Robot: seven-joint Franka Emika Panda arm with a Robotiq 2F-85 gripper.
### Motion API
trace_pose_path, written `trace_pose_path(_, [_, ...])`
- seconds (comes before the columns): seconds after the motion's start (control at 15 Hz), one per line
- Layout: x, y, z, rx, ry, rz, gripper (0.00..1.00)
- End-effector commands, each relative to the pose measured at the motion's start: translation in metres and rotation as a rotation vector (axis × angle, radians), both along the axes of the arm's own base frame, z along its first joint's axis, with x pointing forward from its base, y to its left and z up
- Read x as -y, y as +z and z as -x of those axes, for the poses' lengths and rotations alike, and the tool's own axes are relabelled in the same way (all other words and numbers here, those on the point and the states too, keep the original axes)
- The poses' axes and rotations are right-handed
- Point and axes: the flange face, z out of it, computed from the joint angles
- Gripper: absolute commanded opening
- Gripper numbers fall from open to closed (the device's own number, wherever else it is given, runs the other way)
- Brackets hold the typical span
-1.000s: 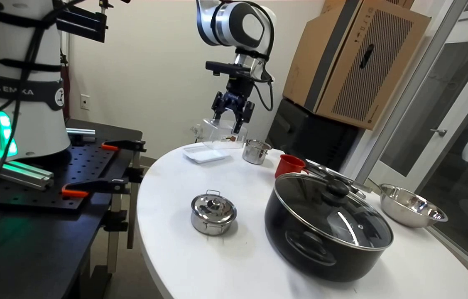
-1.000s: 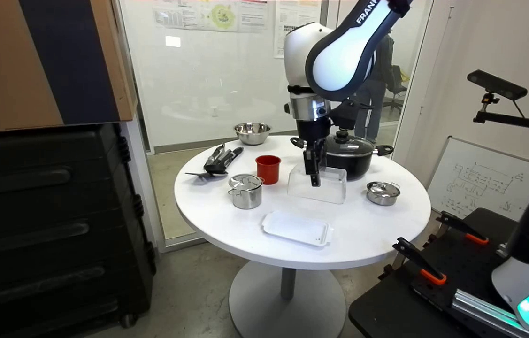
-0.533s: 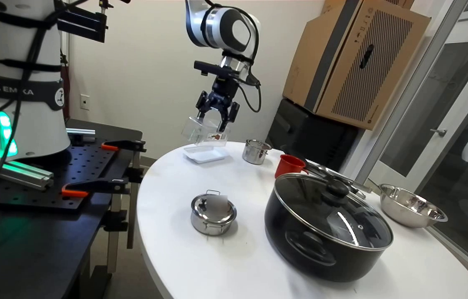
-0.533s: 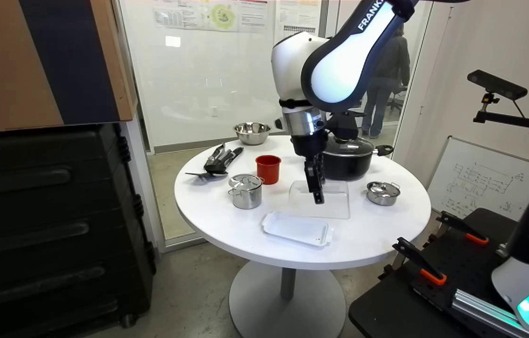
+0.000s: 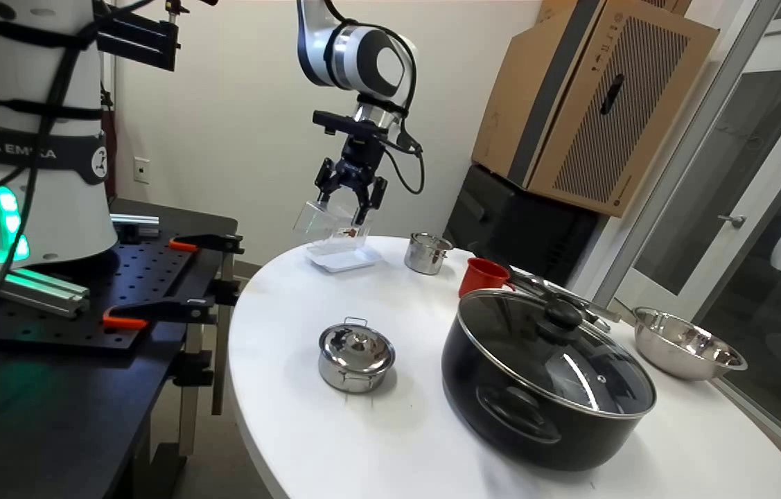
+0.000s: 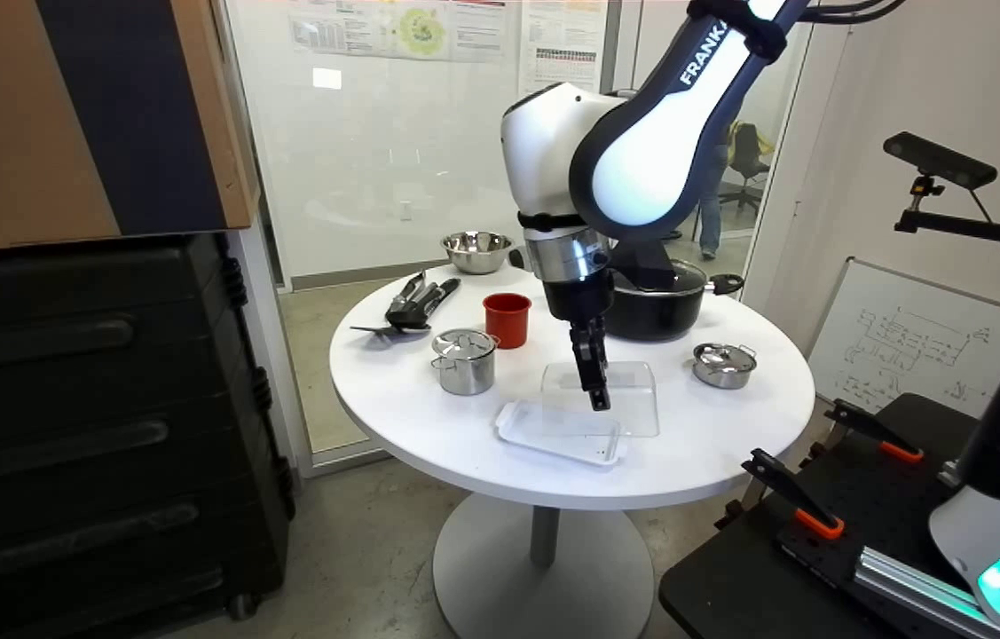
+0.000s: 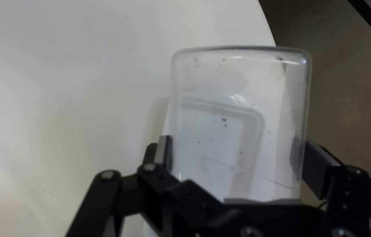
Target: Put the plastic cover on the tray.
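Observation:
The plastic cover (image 5: 314, 220) is a clear, box-like lid with faint grey edges; it also shows in an exterior view (image 6: 633, 395) and in the wrist view (image 7: 238, 75). My gripper (image 5: 341, 211) has its fingers wide apart, pressed on two opposite sides of the cover, and holds it above the table; it also shows in an exterior view (image 6: 599, 399) and in the wrist view (image 7: 238, 158). The white shallow tray (image 5: 345, 260) lies on the table below the cover, also in an exterior view (image 6: 553, 448). In the wrist view the tray shows through the cover, offset from it.
On the round white table (image 5: 279, 346), a tall steel pot (image 5: 426, 255) stands close to the tray, with a red mug (image 5: 484, 276) beyond. A small lidded steel pot (image 6: 724, 366), a big black pot (image 5: 536, 402), a steel bowl (image 6: 476, 253) and utensils (image 6: 418, 302) also stand there.
My gripper has moved with the cover toward the tray and lower; the cover now overlaps part of the tray in both exterior views. The tray has not moved.

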Motion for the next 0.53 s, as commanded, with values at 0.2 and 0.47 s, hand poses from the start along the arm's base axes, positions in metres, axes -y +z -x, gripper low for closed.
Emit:
trace_pose_path(0.2, [-0.0036, -0.0055, -0.0008, 0.058, -0.072, -0.017, 0.65])
trace_pose_path(0.47, [-0.0026, -0.0079, -0.0015, 0.070, -0.123, -0.009, 0.65])
